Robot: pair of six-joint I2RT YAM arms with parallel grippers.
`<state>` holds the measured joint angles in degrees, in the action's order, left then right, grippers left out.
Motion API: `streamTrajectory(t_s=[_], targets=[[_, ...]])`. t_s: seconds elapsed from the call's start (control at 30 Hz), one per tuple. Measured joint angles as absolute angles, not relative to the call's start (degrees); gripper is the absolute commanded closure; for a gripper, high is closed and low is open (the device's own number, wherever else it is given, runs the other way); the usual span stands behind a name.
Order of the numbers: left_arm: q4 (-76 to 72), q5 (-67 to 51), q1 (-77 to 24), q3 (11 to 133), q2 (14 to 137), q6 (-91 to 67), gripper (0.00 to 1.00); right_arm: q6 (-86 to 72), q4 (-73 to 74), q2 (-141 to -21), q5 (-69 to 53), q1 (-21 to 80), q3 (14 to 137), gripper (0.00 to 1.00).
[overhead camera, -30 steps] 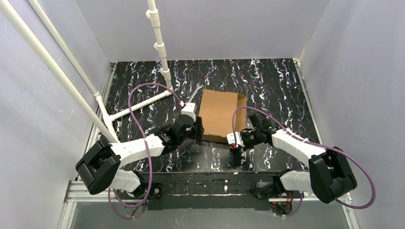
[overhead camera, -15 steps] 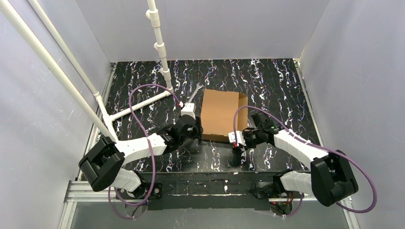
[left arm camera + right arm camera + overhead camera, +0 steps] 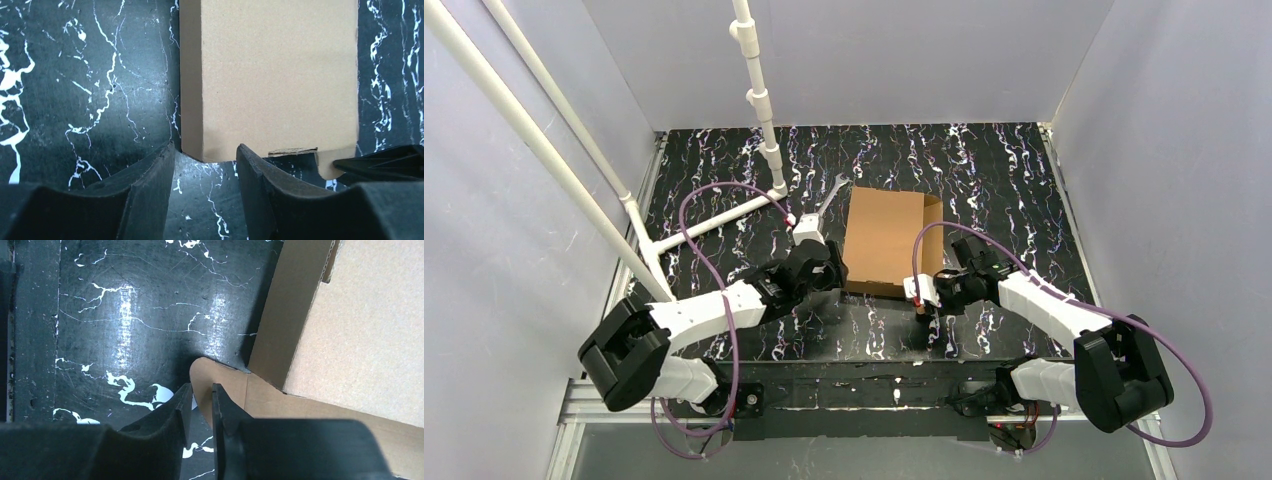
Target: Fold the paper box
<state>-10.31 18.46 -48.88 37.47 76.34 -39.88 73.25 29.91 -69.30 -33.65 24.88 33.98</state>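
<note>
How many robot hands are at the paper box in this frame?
2. The left hand is at the paper box's near-left corner, straddling it; the right hand is at the near-right corner, over a rounded flap tab. Neither is hidden.

Wrench (image 3: 832, 193) beside white pipe frame (image 3: 714, 222)

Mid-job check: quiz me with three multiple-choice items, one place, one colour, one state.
1. Where is the wrench relative to the paper box? A) on top of it B) off its far-left corner C) at the near edge
2. Tabletop colour? A) plain white B) wood C) black with white veins
3. Fingers of the left hand: A) apart at the box's corner B) clamped on the wrench C) out of view
Key: B, the top view shows it lying there; C, veining shows in every view; A, tabletop shows between them.
</note>
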Motion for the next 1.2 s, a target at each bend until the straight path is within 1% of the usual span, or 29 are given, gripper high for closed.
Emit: streamTrajectory(t_s=[0.1, 0.17, 0.27, 0.37, 0.53, 0.63, 0.8, 0.9, 1.03, 1.13, 1.2], targets=[[-5.74, 19.07, -48.86, 39.11, 75.09, -43.48, 0.52, 71.94, 29.74, -69.21, -33.34, 24.88, 33.98, 0.77], [-2.39, 19.49, -48.86, 40.73, 74.83, -44.99, 0.51, 71.07, 29.45, -68.82, -33.19, 24.88, 33.98, 0.82], [1.02, 19.84, -48.86, 42.09, 74.59, -45.56, 0.51, 70.13, 28.51, -67.92, -33.10, 24.88, 33.98, 0.88], [3.05, 19.90, -48.77, 42.15, 74.26, -44.71, 0.51, 69.32, 27.86, -67.31, -32.97, 24.88, 34.00, 0.91], [3.64, 18.57, -48.25, 42.15, 74.24, -40.71, 0.51, 67.53, 26.46, -66.67, -32.71, 24.71, 33.98, 0.95], [2.70, 17.32, -47.79, 42.15, 74.24, -37.80, 0.50, 66.54, 25.67, -66.39, -32.53, 24.32, 33.98, 0.99], [3.01, 16.86, -47.44, 44.25, 76.73, -34.26, 0.49, 65.39, 24.62, -66.24, -31.94, 23.44, 33.98, 0.99], [3.07, 16.80, -47.37, 46.24, 79.61, -32.62, 0.45, 64.97, 24.10, -66.24, -31.62, 23.00, 33.98, 0.99], [3.01, 16.03, -47.35, 47.37, 82.19, -31.20, 0.32, 64.71, 23.90, -66.24, -31.55, 22.37, 33.98, 0.99], [2.17, 14.83, -47.11, 47.44, 83.05, -30.61, 0.25, 64.69, 23.90, -66.24, -31.59, 21.82, 33.98, 0.99], [0.89, 13.50, -46.61, 47.44, 83.09, -30.50, 0.23, 64.69, 23.90, -66.26, -31.64, 21.52, 33.98, 0.99]])
